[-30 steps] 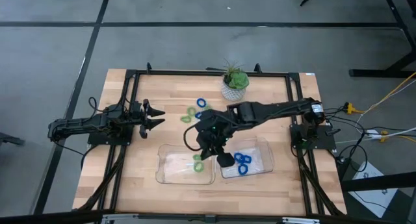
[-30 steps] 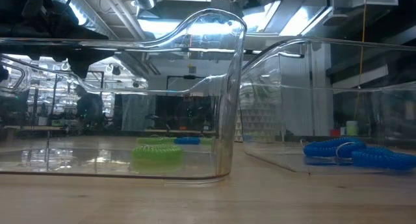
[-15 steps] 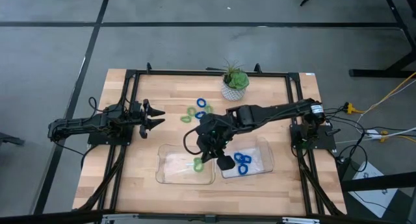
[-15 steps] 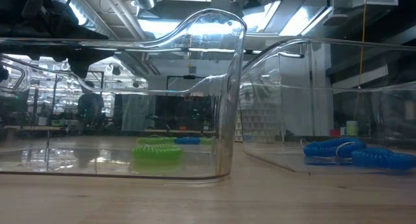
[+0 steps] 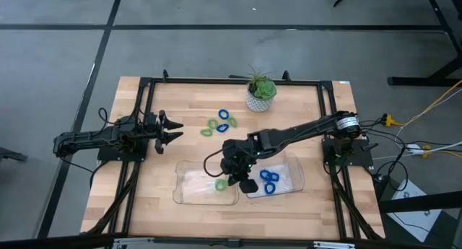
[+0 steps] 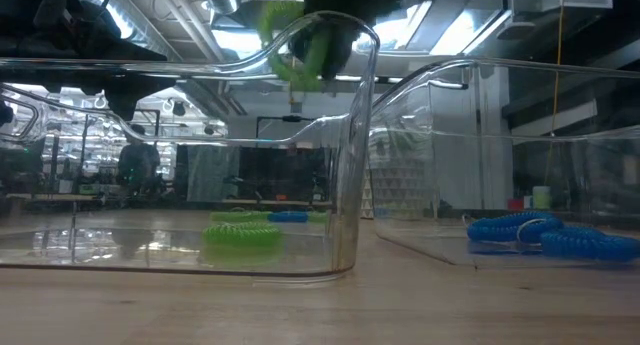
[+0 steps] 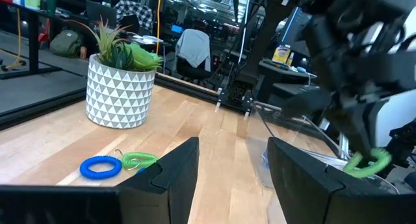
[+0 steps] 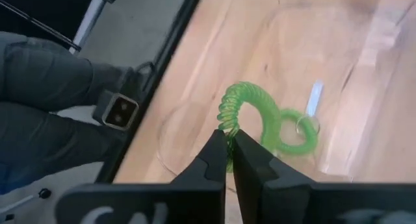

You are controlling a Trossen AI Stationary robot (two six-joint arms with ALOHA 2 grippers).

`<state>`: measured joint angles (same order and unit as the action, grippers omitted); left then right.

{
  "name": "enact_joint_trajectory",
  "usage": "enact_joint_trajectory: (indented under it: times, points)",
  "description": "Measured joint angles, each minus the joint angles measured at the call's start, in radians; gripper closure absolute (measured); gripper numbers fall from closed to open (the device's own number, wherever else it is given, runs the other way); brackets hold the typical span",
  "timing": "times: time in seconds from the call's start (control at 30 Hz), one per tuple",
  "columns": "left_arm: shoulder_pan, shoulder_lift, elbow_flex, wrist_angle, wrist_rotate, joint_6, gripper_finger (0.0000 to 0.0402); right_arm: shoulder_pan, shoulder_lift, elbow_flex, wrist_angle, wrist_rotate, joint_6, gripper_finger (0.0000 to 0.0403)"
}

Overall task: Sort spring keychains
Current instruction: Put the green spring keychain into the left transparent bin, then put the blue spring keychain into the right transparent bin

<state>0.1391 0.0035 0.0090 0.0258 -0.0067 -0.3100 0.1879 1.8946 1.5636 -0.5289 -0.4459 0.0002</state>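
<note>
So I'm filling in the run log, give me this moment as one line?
right pincer: shut on green keychain, above left tray | left pincer: open, waiting at table's left | blue keychains: in right tray

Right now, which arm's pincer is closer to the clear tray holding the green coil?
The right. Its pincer hangs over the left clear tray, shut on a green spring keychain. The left pincer waits well off, above the table's left side.

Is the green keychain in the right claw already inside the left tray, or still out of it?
Still out: the right claw holds the green keychain above the left tray.
</note>
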Motion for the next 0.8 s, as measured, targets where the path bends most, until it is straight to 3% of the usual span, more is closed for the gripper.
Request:
enact_joint_trajectory:
  times: [0.17,0.47,0.8]
  points:
    - [0.0,0.0,0.0,0.0,0.0,0.0,0.0224,0.0,0.0,-0.039,0.019,0.0,0.0,0.038]
    - [0.0,0.0,0.0,0.0,0.0,0.0,0.0224,0.0,0.0,-0.042,0.068,0.016,-0.007,0.0318]
    - [0.0,0.0,0.0,0.0,0.0,0.0,0.0224,-0.005,0.0,-0.042,0.069,0.036,-0.003,0.0206]
